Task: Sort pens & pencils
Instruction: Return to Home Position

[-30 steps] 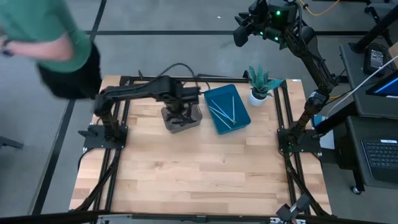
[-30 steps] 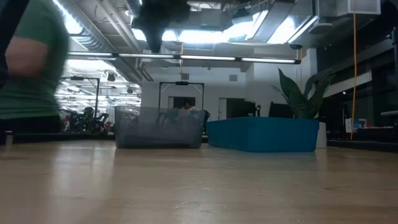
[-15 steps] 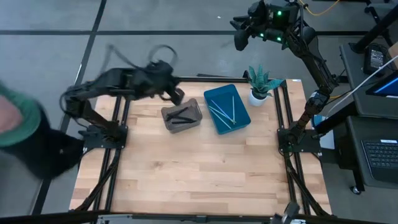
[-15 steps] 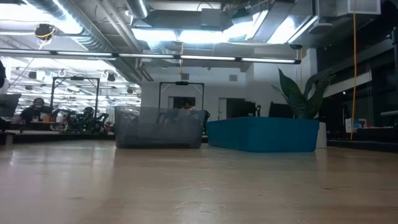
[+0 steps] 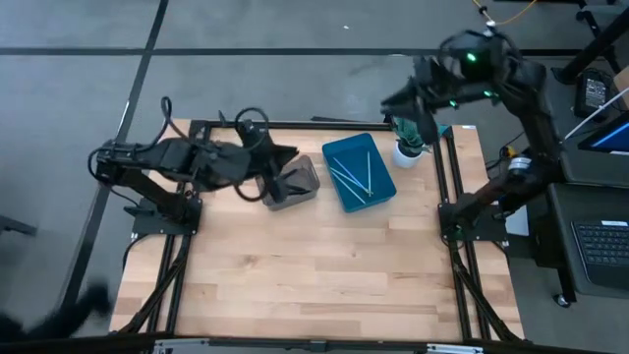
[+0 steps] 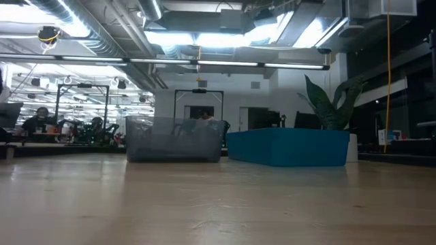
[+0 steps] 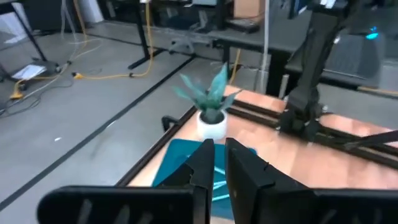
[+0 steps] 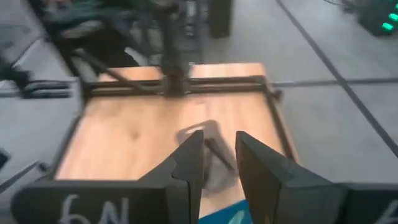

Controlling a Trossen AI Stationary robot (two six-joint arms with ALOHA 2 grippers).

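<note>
Black sticks lie in a grey tray at the table's far middle. Light blue sticks lie crossed in a blue tray just right of it. My left gripper hangs over the grey tray's far left corner, its fingers a narrow gap apart and holding nothing; in the left wrist view it points toward the blue tray. My right gripper is raised beyond the table's far right corner, above the plant, open and empty. The low view shows both trays but no gripper.
A green spiky plant in a white pot stands at the far right corner, beside the blue tray. Black frame rails run along the table's left and right sides. The wooden top nearer than the trays is bare.
My left arm has risen higher above the grey tray; its gripper now sits at the tray's far left corner. My right arm has swung down and toward the plant. A person in green has left the view at the left.
</note>
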